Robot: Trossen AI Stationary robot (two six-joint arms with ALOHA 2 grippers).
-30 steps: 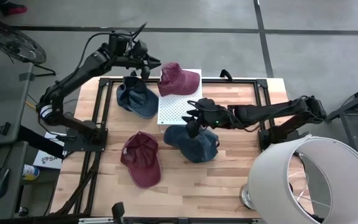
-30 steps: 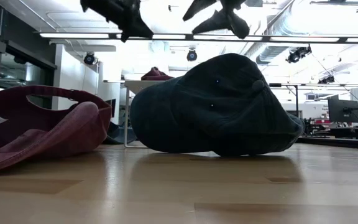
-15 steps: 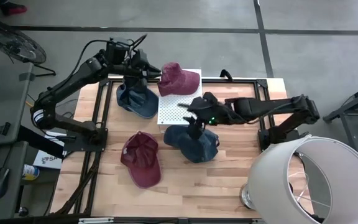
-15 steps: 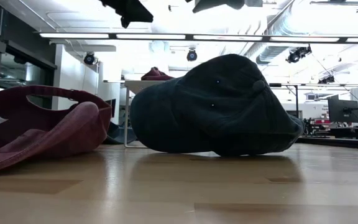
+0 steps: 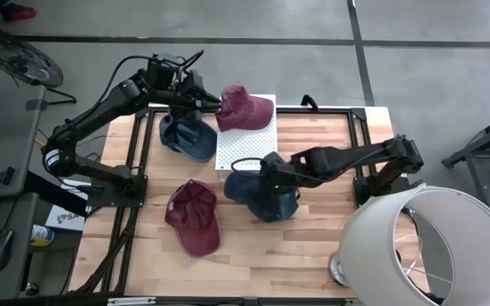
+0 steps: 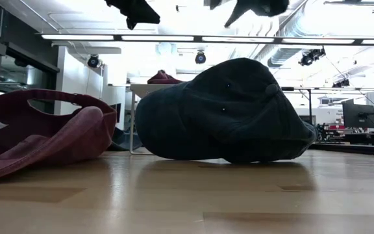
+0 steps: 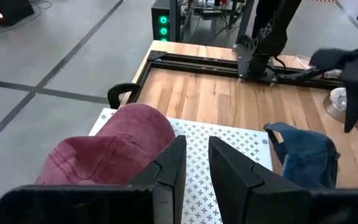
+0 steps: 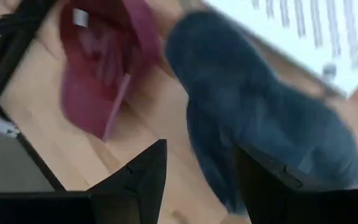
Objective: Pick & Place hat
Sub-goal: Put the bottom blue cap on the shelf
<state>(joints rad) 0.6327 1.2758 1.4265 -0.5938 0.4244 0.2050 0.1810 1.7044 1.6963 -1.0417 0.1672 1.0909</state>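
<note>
A maroon hat (image 5: 245, 109) sits crown up on a white perforated board (image 5: 243, 151) at the far edge. My left gripper (image 5: 213, 104) hovers level just left of it, its fingers (image 7: 173, 165) a little apart and open with nothing between them. A dark blue hat (image 5: 262, 195) rests crown up on the table's middle. My right gripper (image 5: 267, 168) hangs over its far side, tipped down and open (image 8: 197, 180), clear of the cloth. A second blue hat (image 5: 185, 136) lies far left. Another maroon hat (image 5: 194, 217) lies opening up at the near left.
A large white lampshade (image 5: 428, 246) stands at the near right corner. Black frame rails (image 5: 360, 144) run along the table's sides. Bare wood (image 5: 313, 246) lies near the front edge. In the low view both grippers (image 6: 134, 12) (image 6: 255, 8) hang above the blue hat (image 6: 226, 110).
My right gripper has tipped sharply downward and rolled, coming over the middle blue hat. My left gripper has shifted a little toward the maroon hat on the board and risen slightly. No hat has moved.
</note>
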